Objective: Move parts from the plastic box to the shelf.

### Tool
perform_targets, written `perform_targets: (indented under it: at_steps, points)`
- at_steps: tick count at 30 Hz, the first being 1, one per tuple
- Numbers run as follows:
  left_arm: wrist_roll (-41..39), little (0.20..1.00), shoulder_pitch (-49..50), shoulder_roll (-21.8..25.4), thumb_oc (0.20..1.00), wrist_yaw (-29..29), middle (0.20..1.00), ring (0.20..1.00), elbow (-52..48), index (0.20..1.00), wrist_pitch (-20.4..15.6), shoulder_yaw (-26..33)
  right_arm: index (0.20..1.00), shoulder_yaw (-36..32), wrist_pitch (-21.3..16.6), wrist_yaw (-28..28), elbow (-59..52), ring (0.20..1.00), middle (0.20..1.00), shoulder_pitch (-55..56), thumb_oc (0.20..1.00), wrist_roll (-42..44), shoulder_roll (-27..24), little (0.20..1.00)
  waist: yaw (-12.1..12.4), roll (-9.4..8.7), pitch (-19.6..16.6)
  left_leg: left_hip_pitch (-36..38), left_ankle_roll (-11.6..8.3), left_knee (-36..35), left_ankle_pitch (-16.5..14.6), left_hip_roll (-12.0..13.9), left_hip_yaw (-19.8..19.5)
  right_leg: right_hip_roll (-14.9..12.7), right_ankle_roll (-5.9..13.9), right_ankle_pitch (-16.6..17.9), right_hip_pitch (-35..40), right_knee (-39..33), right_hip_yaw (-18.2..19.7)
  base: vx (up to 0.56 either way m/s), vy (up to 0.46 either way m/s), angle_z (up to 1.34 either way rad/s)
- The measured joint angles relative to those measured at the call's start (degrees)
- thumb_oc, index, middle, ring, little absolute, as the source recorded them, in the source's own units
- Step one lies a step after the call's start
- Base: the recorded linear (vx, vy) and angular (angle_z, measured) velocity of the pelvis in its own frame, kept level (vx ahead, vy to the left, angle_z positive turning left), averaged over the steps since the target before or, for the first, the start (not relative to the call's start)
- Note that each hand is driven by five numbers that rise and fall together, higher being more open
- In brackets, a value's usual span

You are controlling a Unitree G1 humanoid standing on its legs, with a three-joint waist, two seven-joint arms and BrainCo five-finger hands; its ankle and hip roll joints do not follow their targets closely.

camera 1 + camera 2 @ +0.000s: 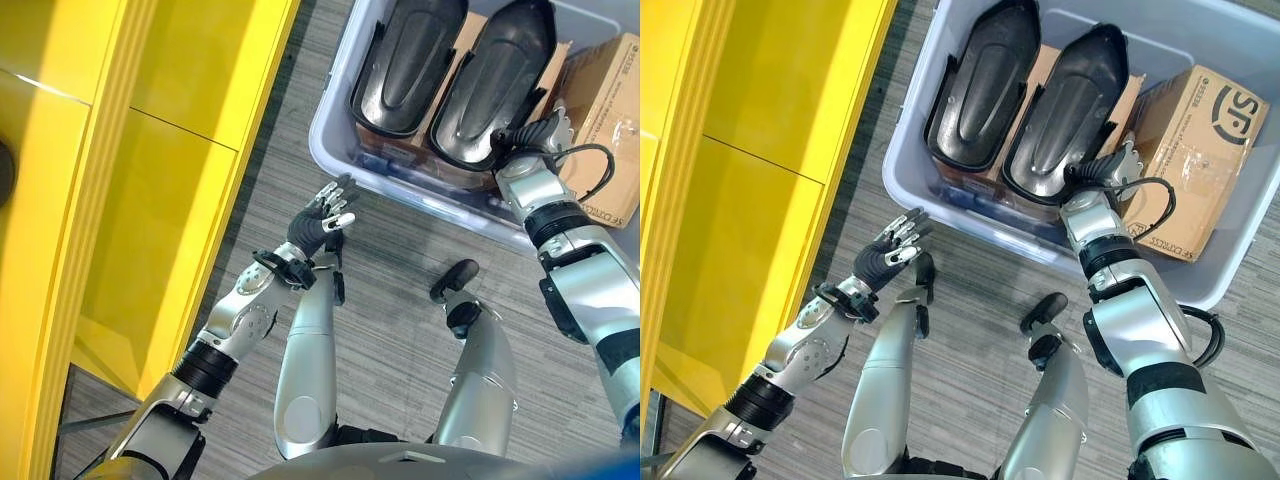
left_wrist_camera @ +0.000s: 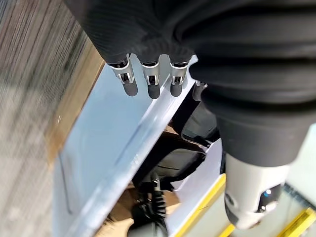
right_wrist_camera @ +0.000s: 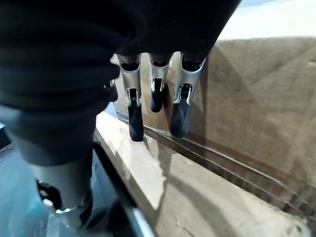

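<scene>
Grey striped flooring [image 1: 400,330] lies under you, with the yellow shelf unit [image 1: 110,200] on your left. Ahead, the pale translucent plastic box [image 1: 970,222] holds two long black moulded plastic parts [image 1: 985,85] [image 1: 1065,110] side by side, long axes running away from you, narrow ends pointing to the far side, beside a brown cardboard carton [image 1: 1190,160]. Your right hand [image 1: 1110,165] is down inside the box between the nearer part and the carton, fingers [image 3: 180,111] straight, gripping nothing. Your left hand [image 1: 890,255] hovers outside the box's near wall, fingers relaxed and empty.
</scene>
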Motion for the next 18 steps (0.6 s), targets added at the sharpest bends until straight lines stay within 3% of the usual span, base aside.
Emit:
perform_targets:
  at_steps: [3, 6, 7, 8, 18]
  points:
    - [0.16, 1.000, -0.07, -1.59, 1.000, 0.12, 1.000, 1.000, 1.14, 1.000, -0.01, -0.03, 1.000, -0.01, -1.63, 0.00, -2.45, 1.000, 1.000, 1.39, 1.000, 2.63, 0.36, 1.000, -0.39, 0.00, -0.02, 0.07, -0.38, 0.02, -0.14, 0.58, -0.07, 0.15, -0.36, -0.45, -0.28, 0.56, 0.01, 0.02, 0.001, -0.03]
    - [0.18, 1.000, 0.06, -1.52, 1.000, 0.92, 1.000, 1.000, 1.14, 1.000, -0.13, -0.03, 1.000, 0.04, -3.21, -2.44, -5.07, 1.000, 1.000, 4.16, 1.000, -0.95, 1.64, 1.000, -0.55, 0.00, -0.02, -0.17, -0.57, -0.17, 0.00, 0.80, -0.03, 0.37, -0.38, -0.46, -0.76, 0.58, 0.06, 0.00, -0.001, -0.03]
    - [0.28, 1.000, 0.14, -1.54, 1.000, 0.98, 1.000, 1.000, 1.24, 1.000, -0.19, -0.07, 1.000, 0.05, -3.49, -3.43, -5.49, 1.000, 1.000, 4.66, 1.000, -2.25, 2.64, 1.000, -0.74, 0.00, -0.02, -0.26, -0.61, -0.20, 0.03, 0.85, -0.03, 0.45, -0.38, -0.46, -0.85, 0.57, 0.06, 0.00, 0.000, 0.00]
    - [0.41, 1.000, 0.24, -1.56, 1.000, 0.94, 1.000, 1.000, 2.26, 1.000, -1.17, -0.13, 1.000, 0.55, -4.46, -4.84, -6.42, 1.000, 1.000, 6.71, 1.000, -4.31, 6.70, 1.000, -1.62, -0.01, -0.01, -0.71, -0.62, -0.20, 0.05, 0.89, -0.02, 0.51, -0.39, -0.46, -1.30, 0.57, 0.07, 0.00, 0.000, 0.00]
    - [0.63, 1.000, 1.14, -2.78, 1.000, 1.28, 1.000, 1.000, 5.47, 1.000, -5.95, -2.15, 1.000, 0.71, -3.49, -8.25, -15.47, 1.000, 1.000, 11.45, 1.000, -11.08, 7.60, 1.000, -3.02, -0.33, 0.22, -1.39, -0.21, -0.35, 0.41, 1.18, 0.79, 1.25, -0.32, 0.23, -2.49, 0.08, 0.62, 0.00, 0.006, -0.02]
